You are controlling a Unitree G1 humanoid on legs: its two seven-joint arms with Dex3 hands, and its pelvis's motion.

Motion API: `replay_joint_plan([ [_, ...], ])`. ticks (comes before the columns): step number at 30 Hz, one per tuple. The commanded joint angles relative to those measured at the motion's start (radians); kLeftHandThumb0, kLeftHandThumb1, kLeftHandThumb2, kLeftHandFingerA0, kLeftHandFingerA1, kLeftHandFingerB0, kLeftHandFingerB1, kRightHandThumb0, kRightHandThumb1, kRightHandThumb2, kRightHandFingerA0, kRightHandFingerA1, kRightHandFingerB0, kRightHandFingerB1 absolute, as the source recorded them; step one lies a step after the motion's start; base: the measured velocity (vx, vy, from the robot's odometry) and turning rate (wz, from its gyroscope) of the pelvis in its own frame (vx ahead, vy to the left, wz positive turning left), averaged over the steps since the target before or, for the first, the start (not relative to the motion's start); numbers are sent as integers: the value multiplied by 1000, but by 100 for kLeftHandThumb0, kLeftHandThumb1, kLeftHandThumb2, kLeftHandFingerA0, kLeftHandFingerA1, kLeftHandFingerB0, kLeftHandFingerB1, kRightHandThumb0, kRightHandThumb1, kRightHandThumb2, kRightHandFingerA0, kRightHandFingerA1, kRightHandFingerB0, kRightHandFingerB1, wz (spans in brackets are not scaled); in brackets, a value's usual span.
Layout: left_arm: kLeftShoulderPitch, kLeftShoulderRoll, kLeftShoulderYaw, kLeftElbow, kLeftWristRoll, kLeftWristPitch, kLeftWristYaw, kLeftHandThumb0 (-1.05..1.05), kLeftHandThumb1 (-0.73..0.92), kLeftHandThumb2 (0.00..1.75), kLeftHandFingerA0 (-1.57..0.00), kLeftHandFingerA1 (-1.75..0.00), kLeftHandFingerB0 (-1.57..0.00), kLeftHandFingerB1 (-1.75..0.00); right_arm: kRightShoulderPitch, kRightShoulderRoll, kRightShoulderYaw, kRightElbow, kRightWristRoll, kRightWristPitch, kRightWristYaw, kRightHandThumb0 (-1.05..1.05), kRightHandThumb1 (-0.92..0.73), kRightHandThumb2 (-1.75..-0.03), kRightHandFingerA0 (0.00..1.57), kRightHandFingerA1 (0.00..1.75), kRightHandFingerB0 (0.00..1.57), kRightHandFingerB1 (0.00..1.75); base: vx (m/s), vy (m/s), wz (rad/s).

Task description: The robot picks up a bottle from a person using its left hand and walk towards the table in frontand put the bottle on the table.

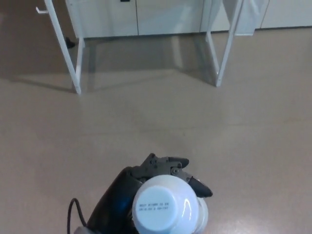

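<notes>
The bottle (166,208) is sitting at the bottom edge of the head view, a little right of centre, with one round, pale end turned straight up at the camera; two short lines of small dark print are showing on that end, too small to read. Its white body is bulging out just behind the end on the right side, and the rest is running out of the frame below. The left hand (127,192) is clamping the bottle from the left and from behind: the black palm is pressing against its left flank, while the fingers (171,161) are curling over the far side and one tip is hooking round to the right, touching the white wall. The bottle is being carried in the air above the floor (229,126), resting on nothing but the hand. A thin black cable (72,210) is looping out beside the wrist at the lower left. The beige floor is stretching away bare and glossy ahead of the hand. Well beyond it, at the top of the view, the table (66,46) is showing only its slanted white legs, one pair at the left and another at the right, throwing soft shadows on the floor between them. Behind the legs, white cabinet fronts (165,17) are lining the far edge.
</notes>
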Motion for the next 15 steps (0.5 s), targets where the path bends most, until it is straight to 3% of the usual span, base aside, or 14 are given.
replay_joint_plan([
  [1,4,4,-4,-13,-5,-17,10,-47,32,96,-144,-107,-130,-89,3,-14,2,0,-5,16,8,-55,-80,-65,64,44,52,39,400,-73,13],
  [5,11,3,-5,-18,-14,-5,8,-47,33,96,-143,-108,-130,-88,6,-14,-1,1,-3,13,16,-55,-80,-64,64,44,51,39,389,-185,-3],
  [10,12,-6,10,-12,-9,3,26,-47,35,97,-144,-108,-132,-89,6,-12,-5,1,-1,12,21,-54,-80,-64,63,44,51,38,408,-205,52],
  [15,2,-13,23,-2,-4,1,29,-49,35,97,-144,-108,-131,-90,1,-12,-5,2,-3,14,20,-54,-80,-64,63,44,51,38,409,-70,-6],
])
